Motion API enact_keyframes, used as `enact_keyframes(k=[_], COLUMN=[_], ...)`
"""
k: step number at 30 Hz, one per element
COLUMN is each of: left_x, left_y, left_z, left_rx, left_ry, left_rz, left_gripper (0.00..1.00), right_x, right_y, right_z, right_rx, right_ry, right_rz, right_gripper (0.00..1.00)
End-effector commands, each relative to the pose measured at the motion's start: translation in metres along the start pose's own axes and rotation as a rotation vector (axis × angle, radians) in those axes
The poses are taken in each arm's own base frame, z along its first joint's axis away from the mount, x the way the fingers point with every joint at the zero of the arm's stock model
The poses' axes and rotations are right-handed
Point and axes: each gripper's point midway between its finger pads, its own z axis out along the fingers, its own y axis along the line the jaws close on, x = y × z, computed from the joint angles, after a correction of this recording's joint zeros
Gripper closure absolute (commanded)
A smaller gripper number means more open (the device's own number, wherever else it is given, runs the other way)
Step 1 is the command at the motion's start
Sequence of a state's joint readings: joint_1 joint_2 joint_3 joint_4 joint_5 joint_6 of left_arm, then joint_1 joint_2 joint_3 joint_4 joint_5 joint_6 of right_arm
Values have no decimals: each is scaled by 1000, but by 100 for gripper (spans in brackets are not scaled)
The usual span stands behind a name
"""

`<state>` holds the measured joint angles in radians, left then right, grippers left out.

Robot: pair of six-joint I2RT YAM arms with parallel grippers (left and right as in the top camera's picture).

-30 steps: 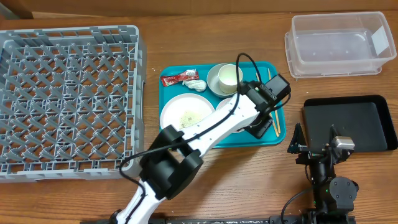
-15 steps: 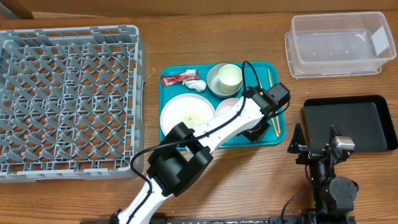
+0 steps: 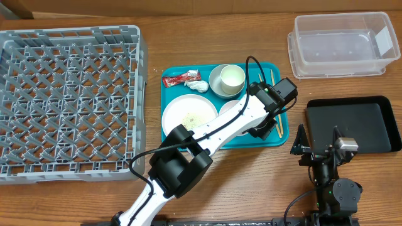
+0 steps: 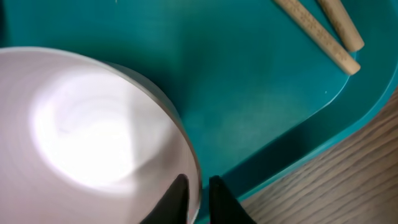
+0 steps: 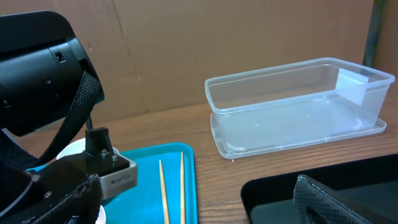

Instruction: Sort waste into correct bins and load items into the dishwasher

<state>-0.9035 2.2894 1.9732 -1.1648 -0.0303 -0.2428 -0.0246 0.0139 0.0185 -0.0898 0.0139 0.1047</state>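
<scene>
My left gripper [image 3: 259,130] reaches over the teal tray's [image 3: 173,135] right part. In the left wrist view its black fingertips [image 4: 180,186] pinch the rim of a white bowl [image 4: 93,130], so the left gripper [image 4: 198,185] is shut on it. The arm covers most of that bowl [image 3: 229,108] from overhead. A plate [image 3: 187,116] carries rice scraps [image 3: 190,117]. The white cup [image 3: 232,77] sits in the pale grey bowl [image 3: 218,86]. The red wrapper [image 3: 179,78] and the tissue [image 3: 198,85] lie at the tray's far left. Chopsticks [image 3: 276,119] [image 4: 320,34] lie along its right edge. My right gripper [image 3: 318,143] stands open and apart.
The grey dish rack [image 3: 69,100] fills the left of the table. The clear tub [image 3: 342,43] [image 5: 292,112] stands at the far right, the black tray [image 3: 355,124] [image 5: 273,196] in front of it. From the right wrist I see the left arm's body [image 5: 43,74] over the teal tray [image 5: 146,171].
The left gripper's jaws have closed from wide onto the white bowl's rim at the tray's right side. The right arm has not moved.
</scene>
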Motion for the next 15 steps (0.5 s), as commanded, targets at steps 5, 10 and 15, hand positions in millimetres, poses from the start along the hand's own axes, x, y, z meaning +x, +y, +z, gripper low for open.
enact_keyframes(k=[5,10,15], left_x=[-3,-1,4], left_y=[-3,-3,-2], left_z=[-4,2,9], left_rx=[2,0,-4], left_ry=[-15,-8,6], left_rz=[-12,-22,-28], left_gripper=[61,67,67], right_x=[1,1,1], right_y=[-1,-1,-1], right_z=[0,0,0], right_rx=[0,0,0], right_ry=[-6,-6,-6], right_rz=[4,4,4], right_gripper=[0,0,0])
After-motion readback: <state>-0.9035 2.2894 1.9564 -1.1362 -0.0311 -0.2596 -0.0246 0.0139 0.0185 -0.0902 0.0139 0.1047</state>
